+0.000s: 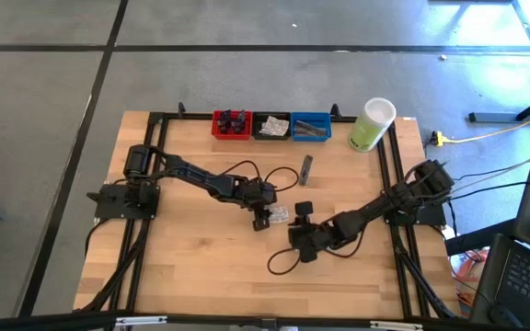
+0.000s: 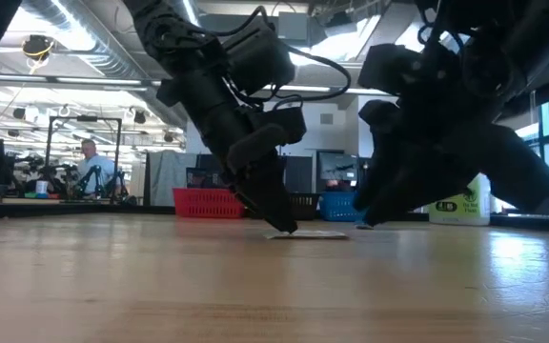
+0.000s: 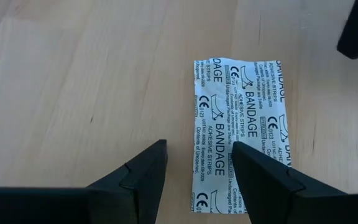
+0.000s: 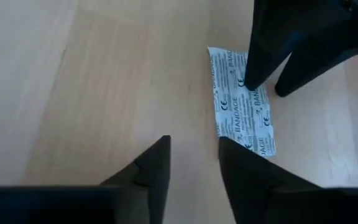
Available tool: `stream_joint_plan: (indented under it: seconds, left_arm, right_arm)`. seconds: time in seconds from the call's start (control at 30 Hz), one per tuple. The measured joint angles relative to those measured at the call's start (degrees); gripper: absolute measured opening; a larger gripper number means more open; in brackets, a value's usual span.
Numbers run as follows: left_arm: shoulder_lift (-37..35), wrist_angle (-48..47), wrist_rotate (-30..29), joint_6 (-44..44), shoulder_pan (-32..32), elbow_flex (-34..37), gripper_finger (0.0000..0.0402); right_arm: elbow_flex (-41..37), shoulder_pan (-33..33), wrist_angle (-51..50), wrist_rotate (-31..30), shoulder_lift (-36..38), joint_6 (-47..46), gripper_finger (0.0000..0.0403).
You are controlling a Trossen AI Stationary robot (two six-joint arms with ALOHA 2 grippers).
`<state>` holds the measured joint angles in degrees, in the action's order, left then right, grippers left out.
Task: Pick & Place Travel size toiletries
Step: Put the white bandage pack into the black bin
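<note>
Lying flat mid-table, a bandage packet [image 3: 241, 134] sits under the left gripper [image 3: 194, 165], whose parted fingers straddle one edge, holding nothing. The right gripper [image 4: 193, 163] hovers just beside it, fingers slightly apart and empty.

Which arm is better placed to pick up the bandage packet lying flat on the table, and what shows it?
Left. The left gripper stands open right over the bandage packet, one finger on it. The right gripper sits beside the packet.
</note>
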<state>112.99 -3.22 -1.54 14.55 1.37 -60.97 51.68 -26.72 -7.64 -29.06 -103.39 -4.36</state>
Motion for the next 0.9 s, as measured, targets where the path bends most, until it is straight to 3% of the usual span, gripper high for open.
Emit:
stream_joint_plan:
  seconds: [0.2,0.43,0.9]
  left_arm:
    - [0.04,-0.25,-0.02,0.17,0.00,-0.22,0.0182]
    - [0.04,-0.34,-0.11,-0.16,0.02,-0.22,0.0182]
    - [0.04,-0.70,-0.04,-0.26,0.04,-0.22,0.0182]
  right_arm:
    - [0.02,2.09,0.16,-0.08,-0.73,1.84,0.0181]
    - [0.24,4.92,1.80,-0.54,-4.02,1.86,0.0202]
    - [0.17,8.00,2.53,-1.39,-4.59,3.57,0.0142]
